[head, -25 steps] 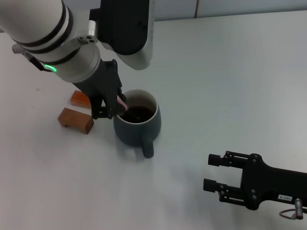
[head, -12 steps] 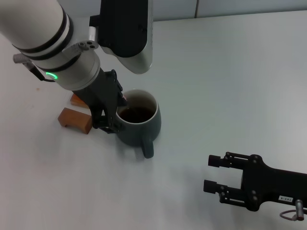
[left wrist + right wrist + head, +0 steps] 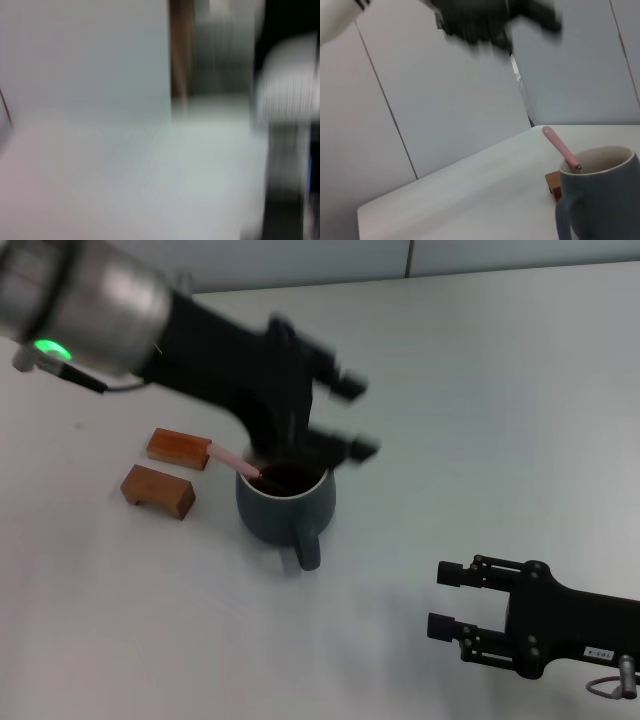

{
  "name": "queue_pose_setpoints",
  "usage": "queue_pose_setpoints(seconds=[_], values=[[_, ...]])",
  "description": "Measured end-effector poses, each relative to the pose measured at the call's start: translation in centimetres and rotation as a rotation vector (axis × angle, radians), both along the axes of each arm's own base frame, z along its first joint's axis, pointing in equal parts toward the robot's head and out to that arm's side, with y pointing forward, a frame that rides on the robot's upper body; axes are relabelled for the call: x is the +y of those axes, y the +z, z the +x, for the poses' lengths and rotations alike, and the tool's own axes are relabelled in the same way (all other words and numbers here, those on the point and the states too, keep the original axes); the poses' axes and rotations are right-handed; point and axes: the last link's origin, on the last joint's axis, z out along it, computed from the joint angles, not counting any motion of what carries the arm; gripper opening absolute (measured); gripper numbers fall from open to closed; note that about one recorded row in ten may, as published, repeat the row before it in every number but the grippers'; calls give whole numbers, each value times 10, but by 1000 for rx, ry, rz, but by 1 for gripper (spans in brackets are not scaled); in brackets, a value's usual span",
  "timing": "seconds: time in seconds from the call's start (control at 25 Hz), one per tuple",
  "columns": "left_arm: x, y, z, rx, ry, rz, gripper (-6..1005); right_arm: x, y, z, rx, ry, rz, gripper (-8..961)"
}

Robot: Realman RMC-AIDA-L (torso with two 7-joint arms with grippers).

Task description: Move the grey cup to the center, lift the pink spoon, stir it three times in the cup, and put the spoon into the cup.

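Pink spoon [image 3: 226, 458] leans at the grey cup's [image 3: 285, 508] ten o'clock rim, released; left gripper [image 3: 350, 417] spread empty above, right gripper [image 3: 448, 601] parked, fingers apart.

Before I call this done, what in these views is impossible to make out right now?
- Slim pink-handled spoon: its metal bowl sits hidden inside the rounded blue-grey ceramic mug in the head view.
- Mug contents: only a dark interior shows.
- Left gripper: motion-smeared in the head view.
- Left wrist view: wholly blurred.
- Right gripper: parked, cut by the frame edge.
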Motion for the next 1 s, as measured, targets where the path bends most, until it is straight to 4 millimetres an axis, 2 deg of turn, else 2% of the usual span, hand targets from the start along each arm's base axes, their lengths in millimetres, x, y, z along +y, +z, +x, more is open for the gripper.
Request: queue_pose_setpoints(seconds=[0.08,0.12,0.16,0.2,0.24,0.28,0.32,0.36,0.4,0.44,0.48,0.52,0.56,0.68,0.72,0.76,0.8,0.84,0.92,1.0], values=[[2,20,-13,-252,70,0,587,0,1,0,-2,1,2,653],[1,36,-32,-446,123,22,587,1,1,1,-4,0,5,653],[1,36,-32,-446,123,22,587,1,1,1,-4,0,5,653],[-4,46,-60,-600,175,61,588,2,2,1,-10,0,11,653],[-4,46,-60,-600,175,61,588,2,2,1,-10,0,11,653],[-7,48,-71,-654,188,79,588,3,2,2,-13,0,16,653],[-15,49,-94,-738,208,123,588,4,3,2,-17,1,24,652],[-15,49,-94,-738,208,123,588,4,3,2,-17,1,24,652],[-27,44,-124,-797,222,195,588,4,4,2,-18,1,29,652],[-27,44,-124,-797,222,195,588,5,5,3,-20,0,34,652],[-35,40,-139,-809,227,235,588,6,6,3,-21,0,42,652],[-51,26,-169,-825,224,325,602,7,7,3,-24,-3,53,652],[-51,26,-169,-825,224,325,615,7,7,3,-24,-3,53,652],[-75,6,-202,-813,221,432,656,9,7,4,-30,-4,62,653],[-94,-10,-223,-780,242,488,670,10,7,4,-33,-2,66,653],[-94,-10,-223,-780,242,488,684,10,7,4,-33,-2,66,653],[-110,-21,-236,-750,249,517,698,11,7,4,-37,0,72,653],[-110,-21,-236,-750,249,517,711,11,7,4,-37,0,72,653],[-131,-33,-250,-683,252,538,739,12,8,6,-45,-4,82,653],[-137,-39,-255,-653,265,527,766,12,8,6,-48,-6,84,653]])
